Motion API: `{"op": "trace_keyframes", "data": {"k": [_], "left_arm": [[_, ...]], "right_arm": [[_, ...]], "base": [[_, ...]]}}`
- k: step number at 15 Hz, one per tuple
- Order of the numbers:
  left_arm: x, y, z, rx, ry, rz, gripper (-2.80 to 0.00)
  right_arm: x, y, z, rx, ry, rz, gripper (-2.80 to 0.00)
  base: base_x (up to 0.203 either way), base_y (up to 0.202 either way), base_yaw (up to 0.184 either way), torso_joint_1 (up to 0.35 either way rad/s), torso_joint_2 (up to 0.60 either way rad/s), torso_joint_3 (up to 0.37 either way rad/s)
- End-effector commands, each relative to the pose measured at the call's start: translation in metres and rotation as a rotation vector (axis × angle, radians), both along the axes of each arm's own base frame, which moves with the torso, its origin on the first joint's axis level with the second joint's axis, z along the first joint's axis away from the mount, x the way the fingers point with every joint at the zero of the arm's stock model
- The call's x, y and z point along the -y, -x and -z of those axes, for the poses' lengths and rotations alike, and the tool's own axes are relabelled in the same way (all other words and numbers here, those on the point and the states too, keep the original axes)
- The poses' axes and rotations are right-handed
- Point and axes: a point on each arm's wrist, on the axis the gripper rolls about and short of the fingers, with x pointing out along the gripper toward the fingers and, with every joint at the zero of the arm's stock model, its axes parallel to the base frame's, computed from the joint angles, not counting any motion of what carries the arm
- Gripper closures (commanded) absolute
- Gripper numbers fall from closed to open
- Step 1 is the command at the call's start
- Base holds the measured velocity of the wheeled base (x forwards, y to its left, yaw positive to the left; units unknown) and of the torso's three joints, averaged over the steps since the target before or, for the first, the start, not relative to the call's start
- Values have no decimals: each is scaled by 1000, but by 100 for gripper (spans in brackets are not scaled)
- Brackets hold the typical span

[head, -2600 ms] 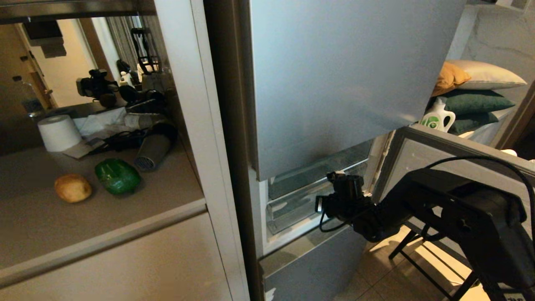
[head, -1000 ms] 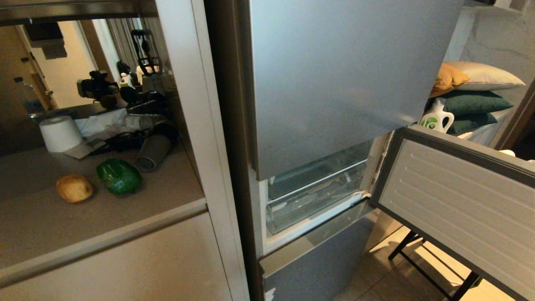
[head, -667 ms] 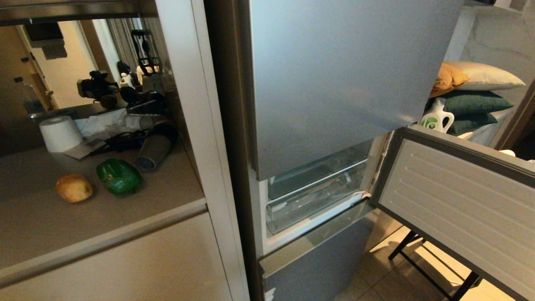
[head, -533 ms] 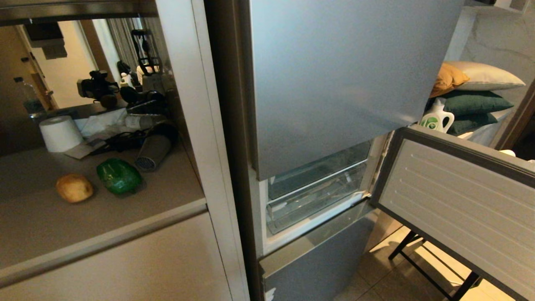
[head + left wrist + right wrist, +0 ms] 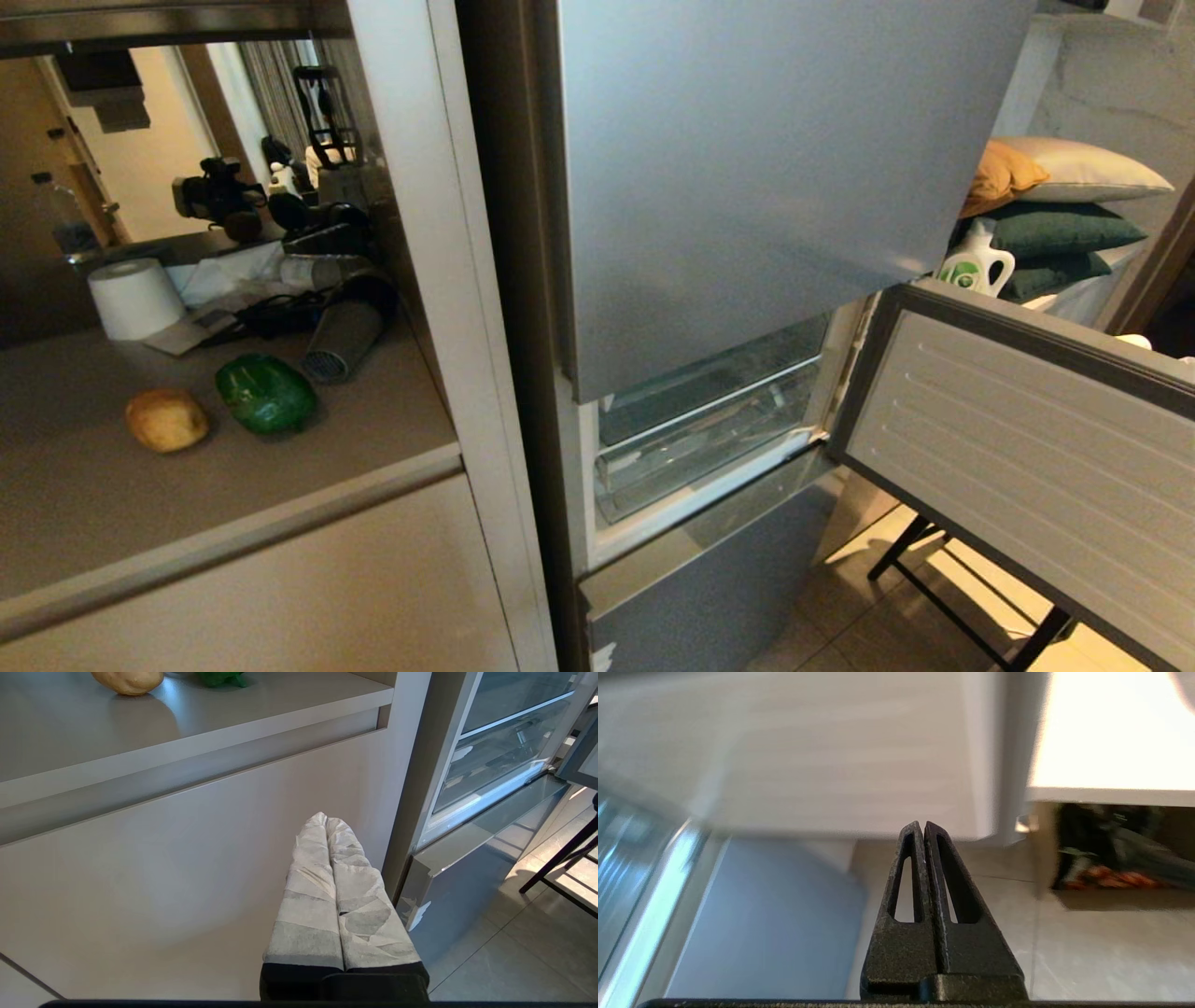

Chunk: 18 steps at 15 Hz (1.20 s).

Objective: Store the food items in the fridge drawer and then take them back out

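The tan potato (image 5: 166,420) and the dark-green bell pepper (image 5: 265,393) lie side by side on the grey counter (image 5: 233,504), left of the fridge; the potato (image 5: 128,677) also shows in the left wrist view. The fridge drawer (image 5: 702,448), a clear bin, sits pushed in behind the swung-open middle door (image 5: 1008,439). Neither arm appears in the head view. My left gripper (image 5: 326,820) is shut and empty, low in front of the beige cabinet door (image 5: 163,872). My right gripper (image 5: 923,825) is shut on nothing, in front of the open door's inner face.
A hair dryer (image 5: 341,336), cables and a paper roll (image 5: 133,297) crowd the back of the counter. A shut silver panel (image 5: 709,588) lies below the drawer. Black stand legs (image 5: 934,579), a detergent bottle (image 5: 976,257) and pillows (image 5: 1055,215) are to the right.
The right arm, earlier reaching at the clear drawer's front, has pulled back out of the head view. Door, drawer, potato and pepper stay where they were.
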Motion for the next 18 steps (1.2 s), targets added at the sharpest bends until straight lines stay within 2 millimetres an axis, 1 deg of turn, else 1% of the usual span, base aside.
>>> {"op": "trace_keyframes", "data": {"k": [1, 3, 5, 7, 8, 10, 14, 16, 18], "left_arm": [[0, -1, 3, -11, 0, 0, 0], [0, -1, 3, -11, 0, 1, 0], [0, -1, 3, -11, 0, 0, 0], [0, -1, 3, -11, -1, 0, 0], [0, -1, 3, -11, -1, 0, 0], [0, -1, 3, -11, 0, 1, 0], [0, -1, 3, -11, 0, 0, 0], [0, -1, 3, -11, 0, 0, 0], [0, -1, 3, -11, 0, 0, 0]], "right_arm": [[35, 4, 10, -18, -69, 68, 0], [67, 14, 12, -19, -83, 142, 0], [102, 28, 12, -14, -73, 218, 0], [128, 42, 13, -11, -63, 271, 0], [138, 44, 15, -10, -64, 278, 0], [156, 43, 25, 11, -42, 248, 0], [184, 37, 49, 99, 90, 87, 0], [193, 26, 59, 120, 95, 16, 0], [201, 15, 59, 130, 108, -21, 0]], "base": [[0, 0, 0, 0, 0, 0], [0, 0, 0, 0, 0, 0], [0, 0, 0, 0, 0, 0], [0, 0, 0, 0, 0, 0], [0, 0, 0, 0, 0, 0], [0, 0, 0, 0, 0, 0], [0, 0, 0, 0, 0, 0], [0, 0, 0, 0, 0, 0], [0, 0, 0, 0, 0, 0]]}}
